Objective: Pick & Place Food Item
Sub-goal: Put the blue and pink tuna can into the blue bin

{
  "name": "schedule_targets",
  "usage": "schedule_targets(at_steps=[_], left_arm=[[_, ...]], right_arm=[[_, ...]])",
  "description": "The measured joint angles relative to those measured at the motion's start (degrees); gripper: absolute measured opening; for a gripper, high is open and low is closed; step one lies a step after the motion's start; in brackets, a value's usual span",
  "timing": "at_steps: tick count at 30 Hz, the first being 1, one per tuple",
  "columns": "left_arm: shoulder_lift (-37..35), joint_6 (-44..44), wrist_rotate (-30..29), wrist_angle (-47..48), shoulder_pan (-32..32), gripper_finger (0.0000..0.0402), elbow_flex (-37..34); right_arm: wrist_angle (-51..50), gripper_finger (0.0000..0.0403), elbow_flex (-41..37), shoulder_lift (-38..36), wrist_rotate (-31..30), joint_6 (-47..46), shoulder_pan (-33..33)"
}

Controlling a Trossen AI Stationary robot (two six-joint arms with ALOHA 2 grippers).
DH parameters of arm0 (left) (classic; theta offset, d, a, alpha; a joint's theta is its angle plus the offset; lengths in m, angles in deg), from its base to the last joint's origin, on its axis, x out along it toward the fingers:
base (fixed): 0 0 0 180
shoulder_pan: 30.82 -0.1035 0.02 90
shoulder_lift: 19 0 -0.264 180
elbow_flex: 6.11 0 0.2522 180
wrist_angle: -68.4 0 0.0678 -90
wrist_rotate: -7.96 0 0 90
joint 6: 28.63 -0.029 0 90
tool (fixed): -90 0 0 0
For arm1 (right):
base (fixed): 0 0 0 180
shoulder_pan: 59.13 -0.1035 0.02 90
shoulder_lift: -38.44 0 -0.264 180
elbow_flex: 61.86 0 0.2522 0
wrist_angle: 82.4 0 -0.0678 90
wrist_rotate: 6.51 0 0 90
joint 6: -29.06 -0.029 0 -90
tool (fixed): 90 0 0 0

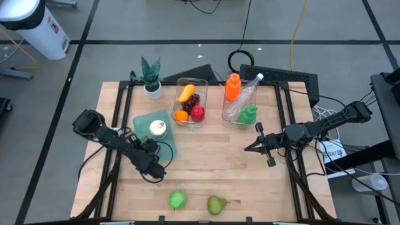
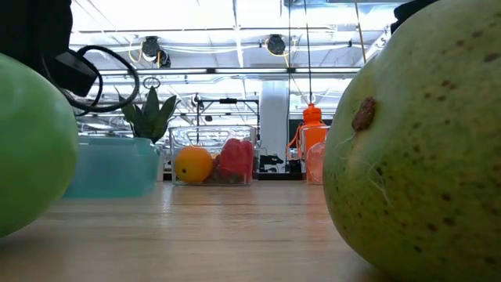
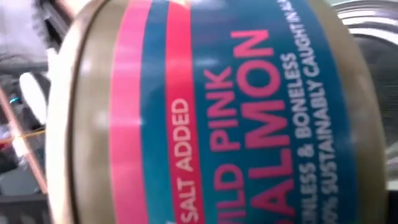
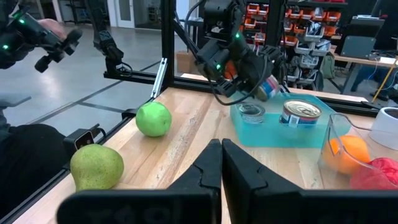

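- Left gripper (image 4: 260, 79) is clamped on a salmon can (image 4: 268, 87), held tilted in the air just above the near edge of the teal tray (image 4: 273, 134).
- Two more cans (image 4: 300, 114) sit in the tray – just below and beyond the gripper, apparently upright.
- Right gripper (image 1: 255, 146) hangs clenched and empty, well apart – apple (image 1: 177, 199) and pear (image 1: 216, 204) lie near the table edge.

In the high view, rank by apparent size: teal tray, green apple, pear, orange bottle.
1. teal tray
2. orange bottle
3. pear and green apple: look alike in size, so not ranked apart.
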State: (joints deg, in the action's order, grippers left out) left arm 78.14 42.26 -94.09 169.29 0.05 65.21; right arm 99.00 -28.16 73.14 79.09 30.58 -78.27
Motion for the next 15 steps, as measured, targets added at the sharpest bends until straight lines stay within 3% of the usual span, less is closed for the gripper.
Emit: schedule_targets(at_steps=[6,10,15], left_arm=[[0.75,-1.36,-0.70,-1.90,-1.12,0.0187,0.00],[1.22,-4.60,1.88,-5.90,-2.03,0.0191,-0.02],[1.16,-8.65,1.74,-12.03,-2.38,0.0273,0.02]], right_arm=[[0.00,0.0000,0.00,0.00,0.00,0.00,0.02],[0.01,0.0000,0.00,0.21,0.00,-0.08,0.02],[0.04,0.0000,0.00,1.09,0.00,-0.88,0.02]])
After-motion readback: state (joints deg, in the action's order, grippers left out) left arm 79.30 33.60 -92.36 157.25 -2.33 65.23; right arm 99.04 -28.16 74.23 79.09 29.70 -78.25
